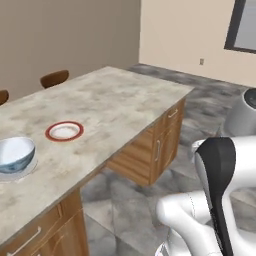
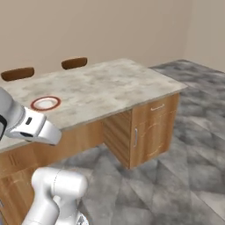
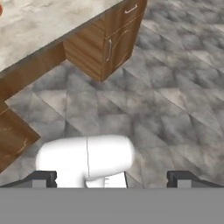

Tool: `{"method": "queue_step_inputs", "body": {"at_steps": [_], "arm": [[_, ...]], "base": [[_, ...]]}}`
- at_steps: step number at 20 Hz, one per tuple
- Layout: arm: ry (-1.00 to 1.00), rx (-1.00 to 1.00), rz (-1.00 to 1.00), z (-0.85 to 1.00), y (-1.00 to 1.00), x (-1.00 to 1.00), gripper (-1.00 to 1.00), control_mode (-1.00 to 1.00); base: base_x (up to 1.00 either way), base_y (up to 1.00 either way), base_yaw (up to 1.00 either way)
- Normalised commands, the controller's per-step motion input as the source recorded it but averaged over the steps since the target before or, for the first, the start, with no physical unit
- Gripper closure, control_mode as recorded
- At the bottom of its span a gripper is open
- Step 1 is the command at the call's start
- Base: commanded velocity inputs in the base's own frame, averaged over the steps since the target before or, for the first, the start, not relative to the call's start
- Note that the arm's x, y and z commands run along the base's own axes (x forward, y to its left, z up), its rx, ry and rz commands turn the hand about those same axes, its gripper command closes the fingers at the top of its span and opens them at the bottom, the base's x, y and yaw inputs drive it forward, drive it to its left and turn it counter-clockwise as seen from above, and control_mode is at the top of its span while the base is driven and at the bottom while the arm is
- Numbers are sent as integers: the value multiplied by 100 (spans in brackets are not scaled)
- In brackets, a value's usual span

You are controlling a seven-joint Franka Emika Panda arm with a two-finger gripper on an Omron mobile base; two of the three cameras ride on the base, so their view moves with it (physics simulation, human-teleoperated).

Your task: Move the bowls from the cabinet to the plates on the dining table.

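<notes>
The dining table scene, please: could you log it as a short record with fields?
surface: dining table, beige marble top over wooden drawers
patterned bowl: on the pale plate, at the left edge of the left base view
red plate: bare, nothing on it
gripper: open, holding nothing, aimed at the grey floor beside the table

The patterned bowl (image 1: 15,153) is cut off by the left edge of the left base view. It hides most of the pale plate (image 1: 24,170) under it. A chair back (image 1: 3,96) is cut off there too. A grey round thing (image 1: 245,117) is cut off at the right edge.
</notes>
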Motion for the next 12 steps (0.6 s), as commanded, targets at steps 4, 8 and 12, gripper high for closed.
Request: {"method": "queue_step_inputs", "body": {"at_steps": [4, 8, 12], "arm": [[0, 0, 0, 0, 0, 0, -100, 100], [0, 0, 0, 0, 0, 0, -100, 100], [0, 0, 0, 0, 0, 0, -100, 100]], "base": [[40, -18, -44], [73, -20, -36], [98, -22, -17]]}}
